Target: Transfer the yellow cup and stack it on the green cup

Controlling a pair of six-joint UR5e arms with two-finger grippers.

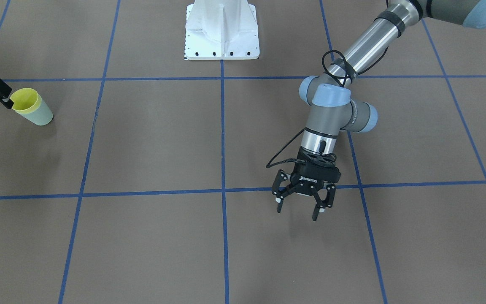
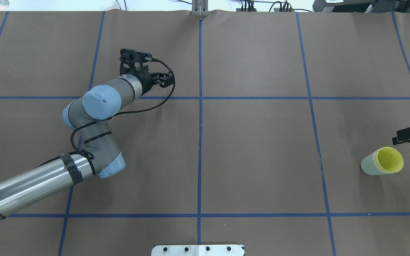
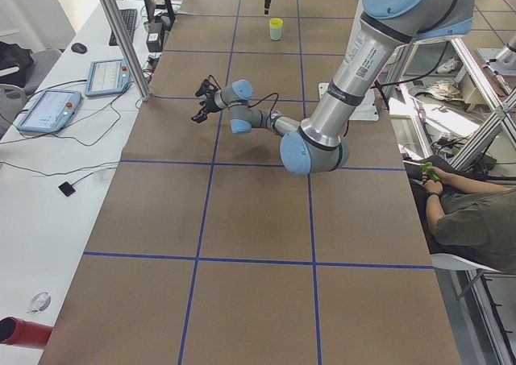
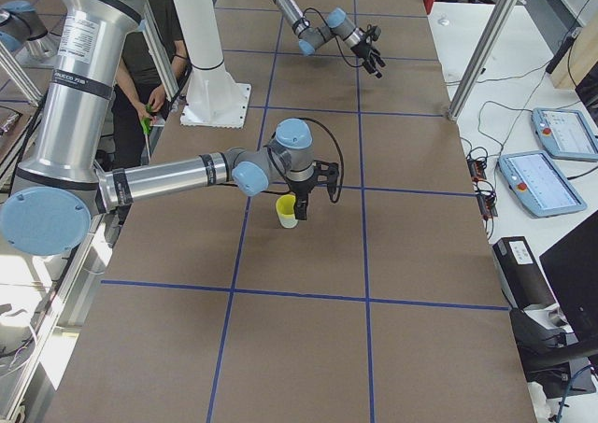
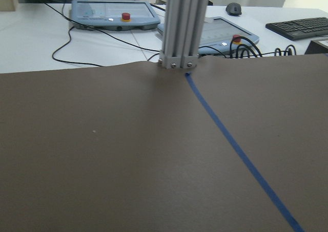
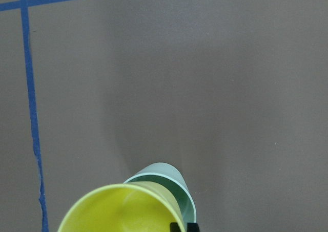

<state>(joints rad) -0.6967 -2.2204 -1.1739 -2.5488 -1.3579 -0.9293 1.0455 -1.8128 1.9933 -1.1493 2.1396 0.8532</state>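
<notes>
my left fingers: spread open, holding nothing, hanging just above bare worktop, well apart from both cups.

my right fingers: only partly in frame, just beside the yellow cup's rim. One black tip shows at the bottom of the right wrist view, against that rim. They're open, but I can't tell whether they touch the cup.

yellow cup sits nested inside the green cup, mouth up, with only green's lower wall and base showing below it. The stack stands on the worktop on my right side and looks upright in the side views.

My read on status: transfer and stack look done. What's left is to confirm the right fingers are off the rim, lift straight up so the stack doesn't tip, and park both arms.

Room: brown worktop all round the stack, blue tape line beside it, no edge close. My left wrist faces the far edge. An aluminium post stands there, with control pendants on the white desk beyond, so that arm shouldn't push further that way. A person sits off the worktop, near the base.
</notes>
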